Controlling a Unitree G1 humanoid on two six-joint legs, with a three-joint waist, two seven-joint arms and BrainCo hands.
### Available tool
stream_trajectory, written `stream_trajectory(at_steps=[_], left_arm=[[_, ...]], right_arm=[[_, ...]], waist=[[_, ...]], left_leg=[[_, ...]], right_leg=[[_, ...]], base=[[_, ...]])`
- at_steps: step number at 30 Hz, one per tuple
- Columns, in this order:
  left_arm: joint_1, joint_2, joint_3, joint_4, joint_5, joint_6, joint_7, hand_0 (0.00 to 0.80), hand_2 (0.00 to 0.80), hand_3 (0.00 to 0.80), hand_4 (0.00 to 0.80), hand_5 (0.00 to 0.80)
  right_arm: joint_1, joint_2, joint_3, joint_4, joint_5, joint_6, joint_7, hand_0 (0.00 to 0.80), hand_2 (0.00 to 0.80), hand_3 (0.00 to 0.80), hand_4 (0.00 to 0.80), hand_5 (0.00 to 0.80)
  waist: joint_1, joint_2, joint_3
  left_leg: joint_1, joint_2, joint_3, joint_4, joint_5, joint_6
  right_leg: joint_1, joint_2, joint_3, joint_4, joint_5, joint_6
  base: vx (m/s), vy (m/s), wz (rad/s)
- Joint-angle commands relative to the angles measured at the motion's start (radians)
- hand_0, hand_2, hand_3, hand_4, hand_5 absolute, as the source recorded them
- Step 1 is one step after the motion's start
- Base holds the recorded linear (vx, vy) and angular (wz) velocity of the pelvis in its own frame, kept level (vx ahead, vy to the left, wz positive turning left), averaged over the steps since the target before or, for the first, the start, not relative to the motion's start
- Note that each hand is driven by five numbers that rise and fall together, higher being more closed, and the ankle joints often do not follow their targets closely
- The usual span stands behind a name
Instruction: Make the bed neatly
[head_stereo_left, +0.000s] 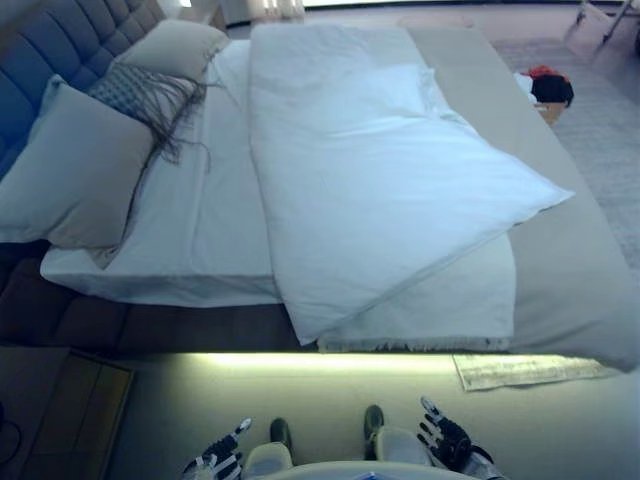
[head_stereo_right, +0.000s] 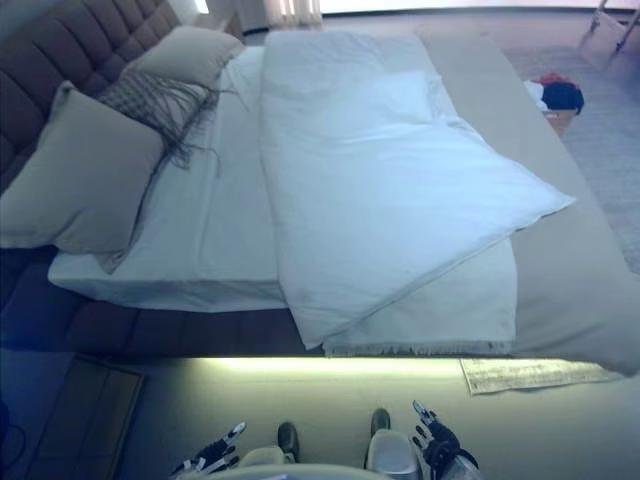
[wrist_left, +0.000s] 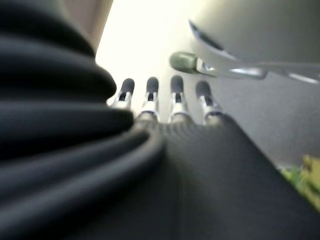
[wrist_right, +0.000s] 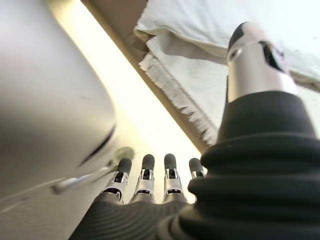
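A white duvet (head_stereo_left: 370, 190) lies skewed across the bed, folded back, with one corner pointing right over the beige bedspread (head_stereo_left: 570, 260). Under it a white fringed blanket (head_stereo_left: 440, 310) reaches the near bed edge. The white sheet (head_stereo_left: 210, 220) lies bare on the left. Two beige pillows (head_stereo_left: 75, 175) (head_stereo_left: 178, 45) and a grey fringed throw (head_stereo_left: 145, 95) rest by the headboard. My left hand (head_stereo_left: 222, 452) and right hand (head_stereo_left: 445, 437) hang high above the floor, well short of the bed, both open and holding nothing.
A dark tufted headboard (head_stereo_left: 60, 45) stands at the left. A lit strip glows under the bed frame (head_stereo_left: 330, 357). A small fringed rug (head_stereo_left: 525, 370) lies on the floor at the right. A box with red and dark items (head_stereo_left: 548, 90) sits beyond the bed.
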Motion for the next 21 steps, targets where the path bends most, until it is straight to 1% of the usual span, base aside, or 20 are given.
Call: stream_trajectory(at_steps=[1, 2, 3, 4, 6, 10, 12, 16, 21], left_arm=[[-0.048, -0.039, -0.013, 0.020, 0.005, -0.020, -0.021, 0.000, 0.000, 0.000, 0.000, 0.000], [-0.048, -0.045, -0.024, 0.016, -0.005, -0.022, -0.023, 0.000, 0.000, 0.000, 0.000, 0.000], [-0.052, -0.048, -0.032, 0.015, -0.009, -0.023, -0.025, 0.000, 0.000, 0.000, 0.000, 0.000], [-0.059, -0.048, -0.040, 0.014, -0.004, -0.020, -0.023, 0.000, 0.000, 0.000, 0.000, 0.000], [-0.076, -0.036, -0.047, 0.015, 0.012, -0.012, -0.017, 0.000, 0.000, 0.000, 0.000, 0.000], [-0.087, -0.008, -0.048, 0.012, 0.017, 0.001, -0.030, 0.000, 0.000, 0.000, 0.000, 0.000], [-0.081, 0.001, -0.053, 0.011, 0.024, 0.005, -0.032, 0.000, 0.000, 0.000, 0.000, 0.000], [-0.071, 0.016, -0.068, 0.000, -0.005, -0.004, -0.054, 0.000, 0.000, 0.000, 0.000, 0.000], [-0.121, 0.037, -0.104, -0.030, -0.097, -0.028, -0.132, 0.000, 0.000, 0.000, 0.000, 0.000]], right_arm=[[-0.063, -0.003, -0.014, -0.007, 0.017, -0.045, -0.004, 0.000, 0.000, 0.000, 0.000, 0.000], [-0.076, -0.012, -0.017, -0.014, 0.037, -0.047, 0.001, 0.000, 0.000, 0.000, 0.000, 0.000], [-0.088, -0.018, -0.019, -0.021, 0.053, -0.056, 0.010, 0.000, 0.000, 0.000, 0.000, 0.000], [-0.101, -0.023, -0.023, -0.032, 0.060, -0.066, 0.022, 0.000, 0.000, 0.000, 0.000, 0.000], [-0.124, -0.028, -0.024, -0.062, 0.087, -0.073, 0.030, 0.000, 0.000, 0.000, 0.000, 0.000], [-0.143, -0.041, -0.032, -0.082, 0.123, -0.092, 0.074, 0.000, 0.000, 0.000, 0.000, 0.000], [-0.159, -0.046, -0.032, -0.095, 0.143, -0.085, 0.080, 0.000, 0.000, 0.000, 0.000, 0.000], [-0.205, -0.067, -0.030, -0.120, 0.168, -0.080, 0.073, 0.000, 0.000, 0.000, 0.000, 0.000], [-0.359, -0.119, -0.024, -0.156, 0.220, -0.048, 0.028, 0.000, 0.000, 0.000, 0.000, 0.000]], waist=[[0.010, -0.022, 0.038], [0.017, -0.009, 0.043], [0.022, -0.002, 0.050], [0.025, 0.003, 0.059], [0.024, 0.007, 0.069], [0.023, 0.013, 0.076], [0.026, 0.013, 0.080], [0.034, 0.009, 0.104], [0.045, 0.004, 0.174]], left_leg=[[-0.038, -0.033, -0.051, 0.102, 0.001, 0.012], [-0.045, -0.022, -0.062, 0.053, 0.027, -0.002], [-0.050, -0.015, -0.067, 0.015, 0.036, -0.006], [-0.059, -0.013, -0.067, 0.006, 0.035, -0.008], [-0.061, -0.022, -0.070, 0.010, 0.017, -0.003], [-0.058, -0.044, -0.079, 0.034, -0.017, 0.003], [-0.074, -0.056, -0.083, 0.078, -0.041, 0.008], [-0.139, -0.058, -0.081, 0.199, -0.086, 0.011], [-0.276, -0.053, -0.096, 0.344, -0.130, 0.014]], right_leg=[[0.047, -0.049, -0.019, -0.036, 0.056, 0.038], [0.048, -0.049, -0.019, -0.030, 0.045, 0.040], [0.046, -0.053, -0.020, -0.022, 0.035, 0.043], [0.037, -0.062, -0.025, -0.008, 0.024, 0.043], [0.011, -0.084, -0.032, 0.027, 0.011, 0.048], [-0.004, -0.122, -0.034, 0.049, 0.012, 0.060], [-0.013, -0.136, -0.029, 0.063, 0.009, 0.065], [-0.049, -0.162, -0.022, 0.114, -0.001, 0.062], [-0.152, -0.175, -0.001, 0.205, -0.016, 0.049]], base=[[0.168, 0.182, -0.03], [0.109, 0.220, -0.03], [0.050, 0.234, -0.03], [-0.002, 0.168, -0.02], [-0.006, 0.134, -0.05], [0.091, 0.113, 0.04], [0.089, 0.070, 0.04], [0.025, 0.020, 0.01], [-0.112, -0.026, 0.00]])
